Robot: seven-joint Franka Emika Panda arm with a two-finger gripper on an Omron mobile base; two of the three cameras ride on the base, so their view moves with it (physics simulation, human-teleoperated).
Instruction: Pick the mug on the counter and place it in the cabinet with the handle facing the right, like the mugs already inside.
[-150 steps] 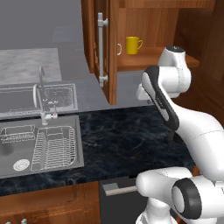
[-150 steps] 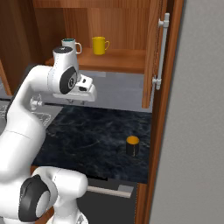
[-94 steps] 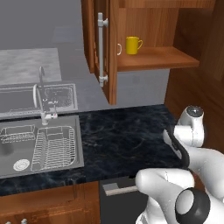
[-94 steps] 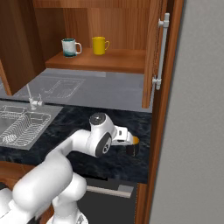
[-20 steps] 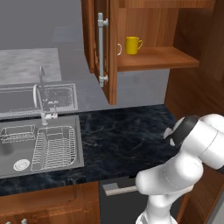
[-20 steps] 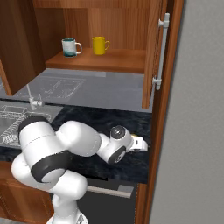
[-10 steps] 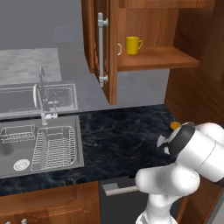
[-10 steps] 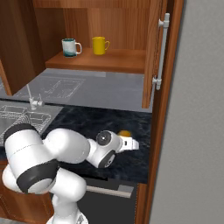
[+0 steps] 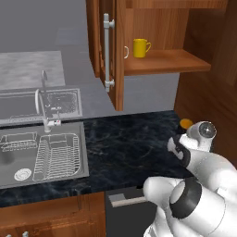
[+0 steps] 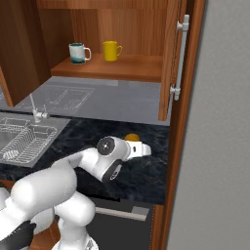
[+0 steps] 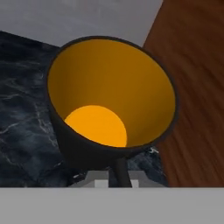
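Close to the mug [image 11: 111,98], the gripper [image 11: 118,173] shows its own fingertips.

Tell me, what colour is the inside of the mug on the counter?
Yellow-orange inside the mug, with a black outer wall; the hand view shows it best.

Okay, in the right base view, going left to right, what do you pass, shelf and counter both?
White mug → yellow mug → black mug at the gripper → silver door pull.
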